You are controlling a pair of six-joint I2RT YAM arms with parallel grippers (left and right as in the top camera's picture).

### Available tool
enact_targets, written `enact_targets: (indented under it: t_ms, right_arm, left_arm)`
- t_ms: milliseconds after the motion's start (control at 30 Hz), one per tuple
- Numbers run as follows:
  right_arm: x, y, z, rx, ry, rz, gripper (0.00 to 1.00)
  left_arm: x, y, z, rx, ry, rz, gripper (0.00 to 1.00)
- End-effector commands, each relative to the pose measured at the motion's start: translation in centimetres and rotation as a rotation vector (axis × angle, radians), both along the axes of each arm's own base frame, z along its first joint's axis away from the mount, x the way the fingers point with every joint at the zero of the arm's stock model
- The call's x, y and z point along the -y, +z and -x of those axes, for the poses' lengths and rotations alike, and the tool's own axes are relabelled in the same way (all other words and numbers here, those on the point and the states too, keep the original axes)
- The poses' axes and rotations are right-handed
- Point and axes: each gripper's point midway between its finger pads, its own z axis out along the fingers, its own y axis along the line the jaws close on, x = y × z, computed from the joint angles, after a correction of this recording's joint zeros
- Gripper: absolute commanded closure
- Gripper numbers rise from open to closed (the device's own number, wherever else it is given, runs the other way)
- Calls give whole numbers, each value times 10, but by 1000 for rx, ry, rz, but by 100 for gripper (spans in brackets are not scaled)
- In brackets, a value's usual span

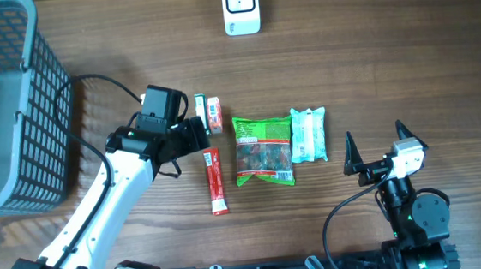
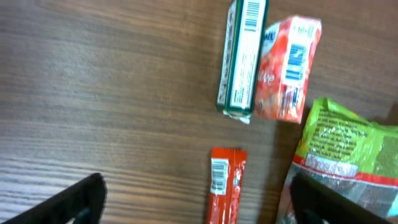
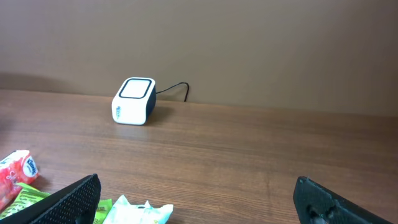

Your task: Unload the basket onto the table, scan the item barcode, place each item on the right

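The move ahead turns on how the red stick pack (image 2: 225, 186) lies to the left fingers (image 1: 194, 138). In the left wrist view it sits on the tabletop (image 1: 371, 47) between the two black fingertips, a little towards the right-hand one. Its long axis runs straight away from the camera, across the line along which the fingers close. By my reading, a straight drop and a squeeze would take it across its narrow width with no turn of the wrist.

The left fingers are spread wide and hold nothing. A white barcode patch shows face up on the stick's far end.

The other candidates lie further off:
- The slim green box (image 2: 242, 56) and the red-and-white packet (image 2: 287, 68) lie side by side beyond the stick, touching or nearly so.
- The green snack bag (image 2: 348, 155) lies just to the stick's right.
- The pale tissue pack (image 1: 308, 134) lies beside the bag.

The right fingers (image 1: 351, 156) are also fully apart and empty, hovering past the tissue pack, so the left arm is clearly the nearer one.

The white scanner (image 1: 241, 5) stands well apart at the tabletop's far edge, and any picked item must travel that way, probably barcode turned towards it
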Motion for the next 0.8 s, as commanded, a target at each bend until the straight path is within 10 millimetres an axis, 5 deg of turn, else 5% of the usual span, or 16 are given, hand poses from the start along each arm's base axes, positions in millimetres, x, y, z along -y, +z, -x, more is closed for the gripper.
enact_targets:
  t_ms: [0,200,233,300,333,533,667,733,767]
  right_arm:
    - [2,1,0,7,-11,1,0]
    - [0,1,0,5,3,0,0]
    - [-7,1,1,5,41,-1,0]
    - [-14,2,3,7,85,-15,0]
    - [-15,3,3,5,89,-39,0]
    - [-28,10,10,-55,168,-154,0]
    - [-28,52,14,-93,166,-152,0]
    - [-30,74,12,-120,175,-151,0]
    - [-31,83,11,-146,179,-151,0]
  left_arm:
    - [-7,7,-8,39,20,-30,0]
    - [-9,7,-7,38,24,-38,0]
    - [-10,8,-9,43,26,-36,19]
    - [-12,12,-11,47,33,-38,83]
    - [-14,15,-13,52,25,-43,96]
    - [-44,22,-21,61,112,-73,96]
    - [-66,22,-23,58,181,-74,79]
    - [-70,22,-23,55,192,-76,58]
    - [-70,21,-22,52,192,-76,28]
